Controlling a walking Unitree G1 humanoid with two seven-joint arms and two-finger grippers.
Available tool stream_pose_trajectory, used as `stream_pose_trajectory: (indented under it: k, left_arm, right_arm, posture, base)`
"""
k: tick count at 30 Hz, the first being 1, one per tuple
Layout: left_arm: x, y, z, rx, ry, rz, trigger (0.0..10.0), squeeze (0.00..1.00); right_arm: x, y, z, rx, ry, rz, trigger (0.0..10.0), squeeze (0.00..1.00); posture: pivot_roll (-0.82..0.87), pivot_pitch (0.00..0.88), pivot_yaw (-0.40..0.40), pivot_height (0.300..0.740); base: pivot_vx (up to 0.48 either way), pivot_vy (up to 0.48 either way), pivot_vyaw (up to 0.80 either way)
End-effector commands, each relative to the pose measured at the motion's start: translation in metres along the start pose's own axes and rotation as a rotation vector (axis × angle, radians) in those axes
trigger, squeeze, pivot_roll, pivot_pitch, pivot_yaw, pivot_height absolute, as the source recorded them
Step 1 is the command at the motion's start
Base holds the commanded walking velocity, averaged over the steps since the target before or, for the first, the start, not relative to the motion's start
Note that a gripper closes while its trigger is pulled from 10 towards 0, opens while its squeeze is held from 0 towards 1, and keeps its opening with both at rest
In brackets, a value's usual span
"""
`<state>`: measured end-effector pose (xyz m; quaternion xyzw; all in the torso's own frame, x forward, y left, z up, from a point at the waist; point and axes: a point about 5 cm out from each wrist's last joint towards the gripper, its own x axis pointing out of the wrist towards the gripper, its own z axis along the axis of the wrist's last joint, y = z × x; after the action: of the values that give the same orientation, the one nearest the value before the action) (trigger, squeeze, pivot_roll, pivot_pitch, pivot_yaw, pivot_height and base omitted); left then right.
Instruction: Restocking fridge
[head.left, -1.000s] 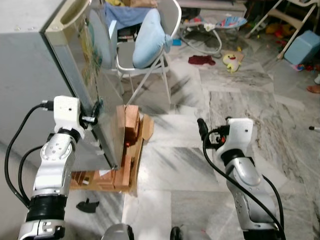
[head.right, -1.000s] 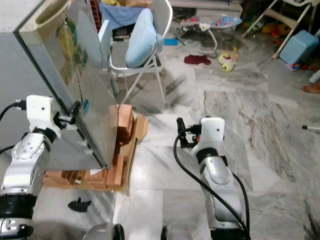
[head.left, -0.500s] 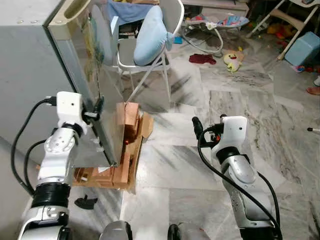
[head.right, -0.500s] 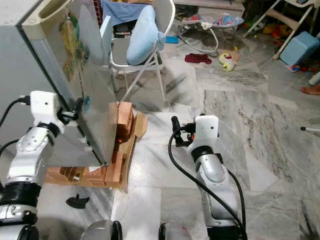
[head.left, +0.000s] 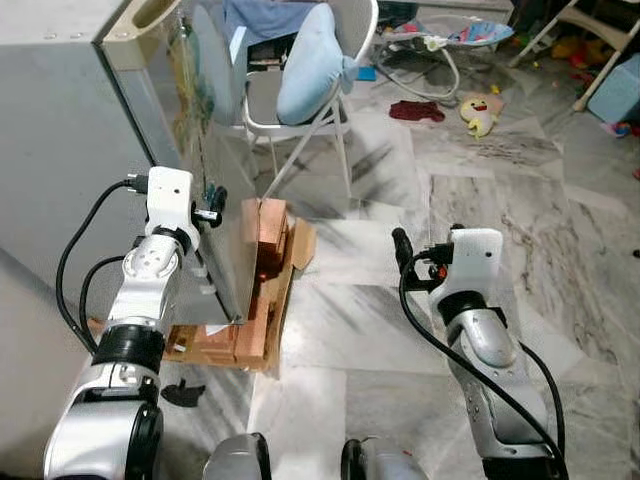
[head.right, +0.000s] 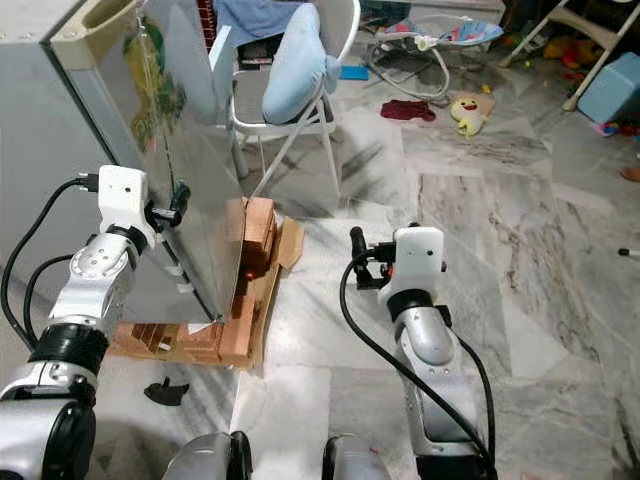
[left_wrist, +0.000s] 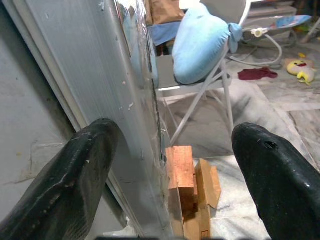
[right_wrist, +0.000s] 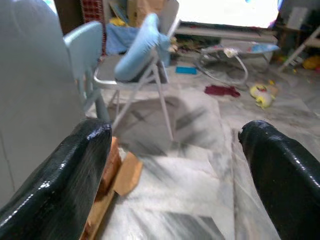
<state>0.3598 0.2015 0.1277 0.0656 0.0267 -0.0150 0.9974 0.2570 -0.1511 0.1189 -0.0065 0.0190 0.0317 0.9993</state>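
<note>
The grey fridge (head.left: 60, 130) stands at my left, its silver door (head.left: 205, 150) facing right. My left gripper (head.left: 212, 200) is raised against the door's near vertical edge. In the left wrist view it (left_wrist: 170, 180) is open, with one finger (left_wrist: 75, 185) on the grey side and the other (left_wrist: 275, 175) in front of the silver face. I cannot tell if the door is ajar. My right gripper (head.left: 400, 245) hangs open over the marble floor, nothing between its fingers (right_wrist: 65, 185).
The fridge rests on stacked wooden blocks and cardboard (head.left: 262, 260). A folding chair with a blue cushion (head.left: 310, 70) stands just beyond the door. Toys and a baby bouncer (head.left: 440, 40) litter the far floor. A small black object (head.left: 182, 393) lies near my left foot.
The camera has shifted nearer the fridge. My left gripper has lowered and moved onto the door's edge. The right arm holds about the same pose.
</note>
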Motion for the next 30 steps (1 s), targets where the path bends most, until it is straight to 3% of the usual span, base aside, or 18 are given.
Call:
stream_pose_trajectory:
  k: [1,7,17,21,30]
  left_arm:
    - [0.001,0.011,0.006,0.002,-0.018,0.043,10.0,0.0]
    - [-0.005,0.015,-0.007,0.011,-0.001,0.057,10.0,0.0]
    - [0.001,0.03,0.005,0.022,-0.044,0.21,10.0,0.0]
    - [0.001,0.03,0.003,0.004,-0.042,0.207,10.0,0.0]
    - [0.004,0.038,0.008,0.023,-0.055,0.322,10.0,0.0]
  right_arm:
    - [-0.002,-0.004,0.001,-0.003,0.001,-0.022,10.0,0.0]
    - [-0.003,-0.003,0.001,0.003,0.01,-0.024,10.0,0.0]
    - [-0.005,-0.001,0.0,0.041,0.028,0.018,10.0,0.0]
    - [-0.007,-0.002,-0.002,0.041,0.035,0.015,10.0,0.0]
    - [-0.006,-0.004,0.0,0.035,0.036,0.011,10.0,0.0]
  posture:
    - [-0.12,0.116,-0.003,0.74]
    - [-0.1,0.132,-0.011,0.74]
    - [-0.11,0.132,-0.016,0.74]
    - [-0.11,0.132,-0.017,0.74]
    - [-0.13,0.125,-0.018,0.74]
  base:
    - [0.0,0.0,0.0]
    - [0.0,0.0,0.0]
    - [0.0,0.0,0.0]
    - [0.0,0.0,0.0]
    - [0.0,0.0,0.0]
